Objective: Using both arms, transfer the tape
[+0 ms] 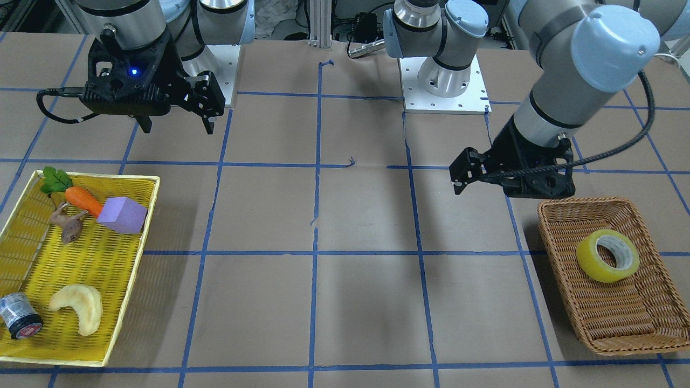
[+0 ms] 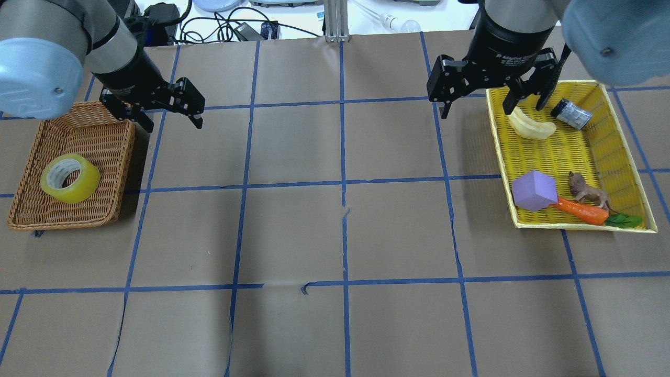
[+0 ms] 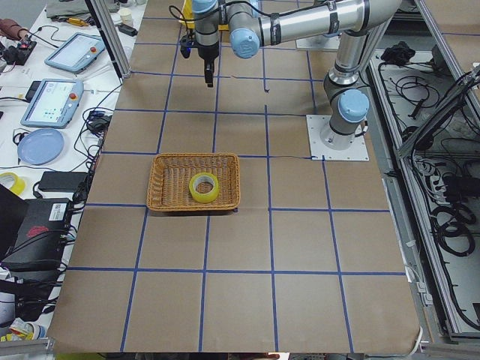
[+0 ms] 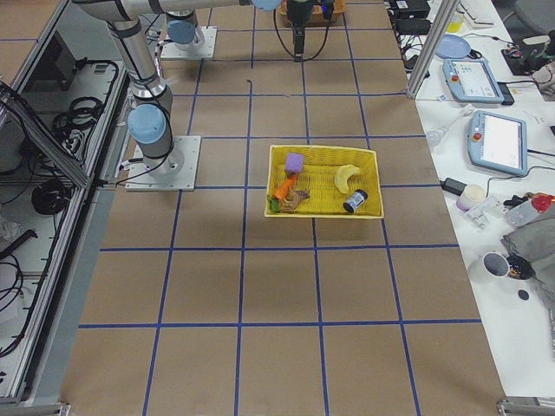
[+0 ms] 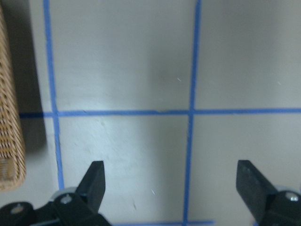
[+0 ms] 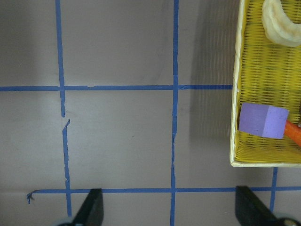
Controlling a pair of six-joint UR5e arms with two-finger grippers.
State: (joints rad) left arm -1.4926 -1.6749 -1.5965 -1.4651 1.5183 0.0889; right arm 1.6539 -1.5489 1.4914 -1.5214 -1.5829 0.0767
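- The wide roll of translucent yellow tape with a grey core (image 2: 70,178) is seen lying in the brown wicker basket (image 2: 31,157), toward its 9 o'clock half in the overhead view, touched by neither arm.
- The left arm's black two-finger gripper (image 2: 170,112) is held with jaws spread wide and empty, above the table just off the basket's 1 o'clock corner.
- The right arm's black two-finger gripper (image 2: 479,99) is likewise spread wide and empty, at the 10 o'clock corner of the yellow woven tray (image 2: 502,157).
- A slip is judged possible: the smooth curved roll could squirt from the fingers if only its outer wall is pinched.
- The basket wall could be struck on descent and the light basket shoved.
- A mistimed hand-over could drop the roll mid-table.
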